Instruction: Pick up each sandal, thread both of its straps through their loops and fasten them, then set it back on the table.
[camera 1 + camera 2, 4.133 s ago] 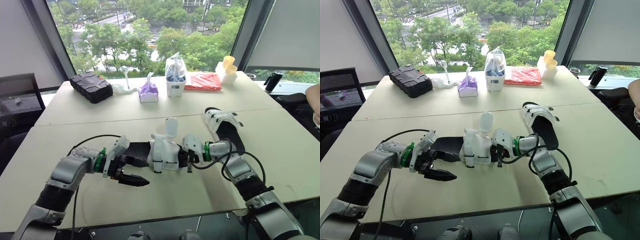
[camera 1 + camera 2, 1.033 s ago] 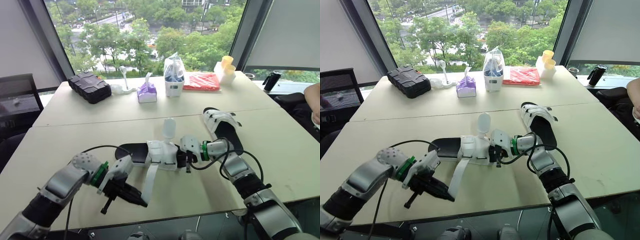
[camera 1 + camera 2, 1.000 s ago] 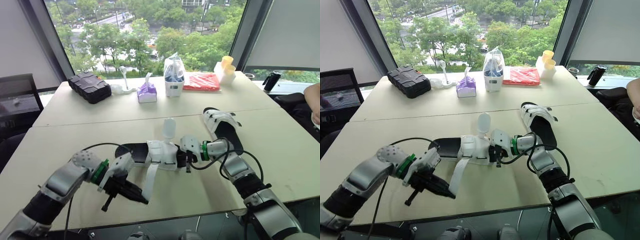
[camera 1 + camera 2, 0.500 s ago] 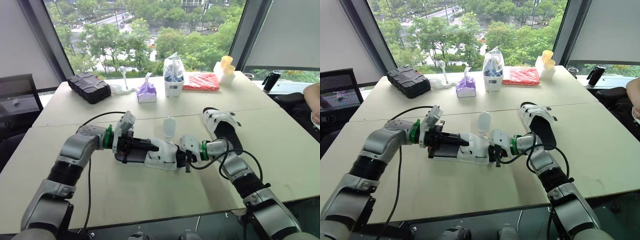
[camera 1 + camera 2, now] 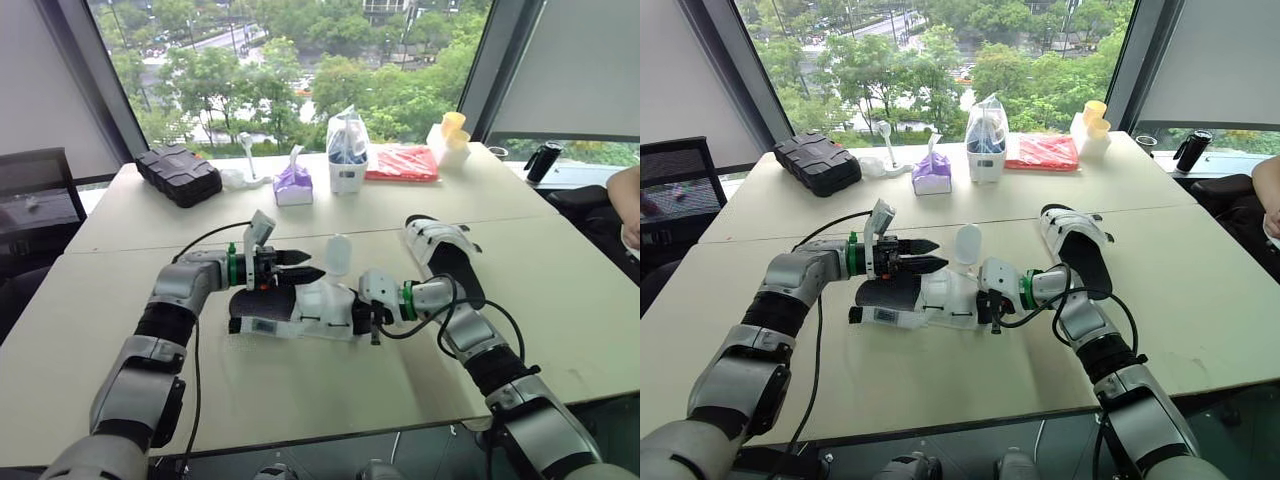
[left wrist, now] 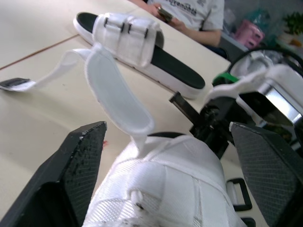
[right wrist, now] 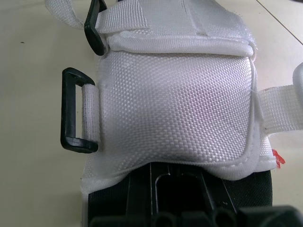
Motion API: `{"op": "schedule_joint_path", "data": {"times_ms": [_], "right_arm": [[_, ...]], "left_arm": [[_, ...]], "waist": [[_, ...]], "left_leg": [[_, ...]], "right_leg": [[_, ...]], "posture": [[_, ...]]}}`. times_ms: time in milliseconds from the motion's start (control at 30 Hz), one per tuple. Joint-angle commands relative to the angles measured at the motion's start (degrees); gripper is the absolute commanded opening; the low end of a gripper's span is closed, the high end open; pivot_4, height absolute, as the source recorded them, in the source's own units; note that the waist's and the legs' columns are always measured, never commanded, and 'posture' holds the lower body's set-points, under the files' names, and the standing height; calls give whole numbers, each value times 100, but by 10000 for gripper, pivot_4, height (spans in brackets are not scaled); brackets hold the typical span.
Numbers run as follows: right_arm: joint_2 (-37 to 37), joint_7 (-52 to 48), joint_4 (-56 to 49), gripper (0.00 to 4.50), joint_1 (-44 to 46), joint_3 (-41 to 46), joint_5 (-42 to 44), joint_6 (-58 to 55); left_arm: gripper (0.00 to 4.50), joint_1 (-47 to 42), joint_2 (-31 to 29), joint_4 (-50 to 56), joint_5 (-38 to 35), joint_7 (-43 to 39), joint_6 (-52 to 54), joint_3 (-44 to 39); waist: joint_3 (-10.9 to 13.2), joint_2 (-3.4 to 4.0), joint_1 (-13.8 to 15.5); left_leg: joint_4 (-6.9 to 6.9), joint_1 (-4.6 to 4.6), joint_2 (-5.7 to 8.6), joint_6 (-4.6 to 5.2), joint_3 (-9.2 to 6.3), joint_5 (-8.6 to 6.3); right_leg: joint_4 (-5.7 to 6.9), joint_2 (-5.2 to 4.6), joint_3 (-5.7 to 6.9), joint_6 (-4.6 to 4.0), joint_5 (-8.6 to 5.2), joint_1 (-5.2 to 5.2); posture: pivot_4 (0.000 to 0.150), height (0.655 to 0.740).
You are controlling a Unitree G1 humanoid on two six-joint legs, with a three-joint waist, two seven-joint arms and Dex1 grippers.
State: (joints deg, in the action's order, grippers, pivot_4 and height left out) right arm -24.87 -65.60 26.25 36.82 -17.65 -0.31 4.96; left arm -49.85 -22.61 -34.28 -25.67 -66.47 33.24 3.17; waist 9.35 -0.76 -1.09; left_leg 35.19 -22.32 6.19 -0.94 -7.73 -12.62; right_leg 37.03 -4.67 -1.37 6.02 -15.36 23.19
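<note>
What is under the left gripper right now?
Below the open left gripper lies the near sandal: black footbed, white upper, one loose strap standing up ahead of its fingertips. The sole's underside and the tabletop beneath it are covered.
</note>
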Motion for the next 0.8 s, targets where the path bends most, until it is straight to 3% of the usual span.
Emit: {"op": "schedule_joint_path", "data": {"times_ms": [33,133,467,800], "right_arm": [[-23,-44,298,0,-257,-334,-337,-179],[-16,-39,301,0,-257,-331,-335,-178],[20,-34,308,0,-277,-350,-342,-151],[25,-53,368,0,-237,-357,-354,-103]], "left_arm": [[40941,-349,9,-380,53,431,-320,-439],[40941,-290,-224,-329,206,173,-402,-349],[40941,1020,-1251,1496,-174,-695,360,-411],[40941,2367,-1362,3273,-1351,630,2543,-1463]], "waist": [[0,-1,-3],[0,0,-15],[-1,0,-4],[-1,1,-14]], "left_leg": [[0,0,0,0,0,0],[-2,0,0,-1,-1,0],[-4,1,-2,-5,-4,-2],[-7,2,-7,-8,-9,-4]], "right_leg": [[0,0,0,0,0,-1],[0,-1,0,0,0,1],[4,-3,-1,-2,1,3],[3,-3,-5,-4,0,3]], "posture": [[1500,7400],[1500,7400],[1500,7400],[1500,7400]]}}
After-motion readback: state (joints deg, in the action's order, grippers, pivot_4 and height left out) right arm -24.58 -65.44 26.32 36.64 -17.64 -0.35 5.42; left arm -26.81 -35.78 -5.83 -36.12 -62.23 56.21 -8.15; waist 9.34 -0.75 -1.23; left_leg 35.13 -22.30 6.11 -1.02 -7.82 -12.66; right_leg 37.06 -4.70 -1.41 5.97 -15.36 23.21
